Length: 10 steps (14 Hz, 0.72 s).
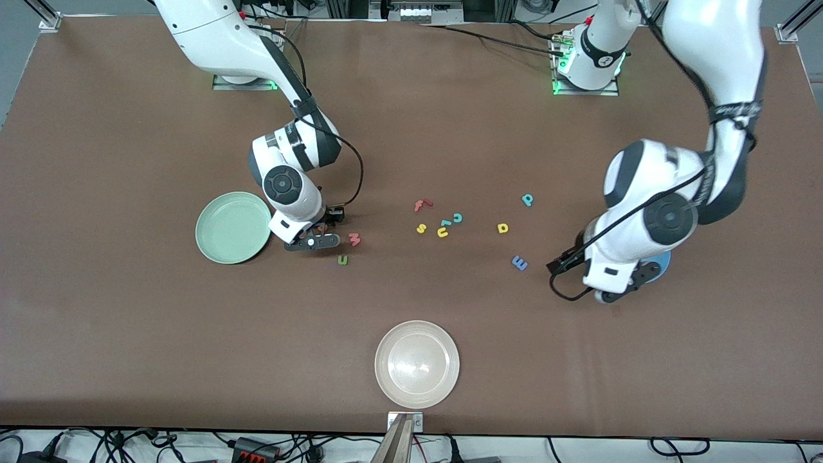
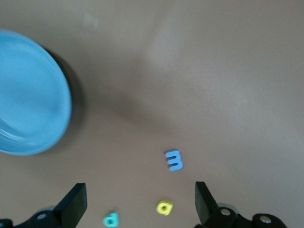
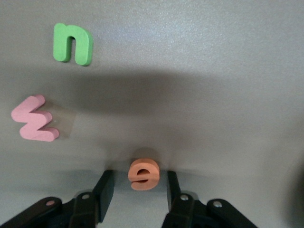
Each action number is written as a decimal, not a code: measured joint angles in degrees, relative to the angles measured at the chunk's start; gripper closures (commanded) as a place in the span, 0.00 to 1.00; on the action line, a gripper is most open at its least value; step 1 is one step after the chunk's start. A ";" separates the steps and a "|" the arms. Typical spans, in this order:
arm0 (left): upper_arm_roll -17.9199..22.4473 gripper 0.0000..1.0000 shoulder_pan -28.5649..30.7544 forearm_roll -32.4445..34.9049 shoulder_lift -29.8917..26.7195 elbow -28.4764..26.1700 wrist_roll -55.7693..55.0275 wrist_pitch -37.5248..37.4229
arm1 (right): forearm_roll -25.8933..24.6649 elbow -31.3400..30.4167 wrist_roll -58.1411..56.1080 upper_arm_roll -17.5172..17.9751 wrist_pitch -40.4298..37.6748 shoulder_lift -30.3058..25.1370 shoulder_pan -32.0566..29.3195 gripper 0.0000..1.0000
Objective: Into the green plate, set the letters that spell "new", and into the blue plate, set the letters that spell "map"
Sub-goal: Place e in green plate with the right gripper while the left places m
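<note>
The orange e [image 3: 144, 175] lies on the table beside the green plate [image 1: 222, 231]. My right gripper [image 3: 139, 176] is down at the table with one finger on each side of the e and a small gap at each finger, and it is closing. The pink w [image 1: 354, 240] and the green n [image 1: 343, 260] lie close by, toward the table's middle. My left gripper [image 2: 140, 190] hangs open and empty beside the blue plate [image 2: 28, 99], which the left arm mostly hides in the front view. The blue m [image 1: 519, 263], the yellow a [image 1: 503, 227] and the teal p [image 1: 527, 200] lie on the table.
A white plate [image 1: 416, 364] sits near the table's front edge. A loose cluster lies mid-table: a red f [image 1: 422, 205], a yellow s [image 1: 421, 228], a teal c [image 1: 457, 217] and a yellow u [image 1: 443, 232].
</note>
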 measured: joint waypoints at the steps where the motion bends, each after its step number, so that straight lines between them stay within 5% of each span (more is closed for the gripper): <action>1: -0.01 0.00 -0.72 0.00 1.62 -0.01 -2.80 0.80 | 0.00 0.07 0.01 -0.01 0.00 -0.06 0.00 0.81; 8: -0.22 0.15 -3.53 -1.16 5.84 -7.53 -9.15 16.30 | 0.13 0.91 0.21 -1.19 -0.40 -0.94 -1.32 0.89; 10: -0.23 0.24 -4.34 -1.16 6.11 -10.35 -10.03 21.31 | 0.12 1.32 -0.24 -1.66 -5.59 -3.74 -3.83 0.89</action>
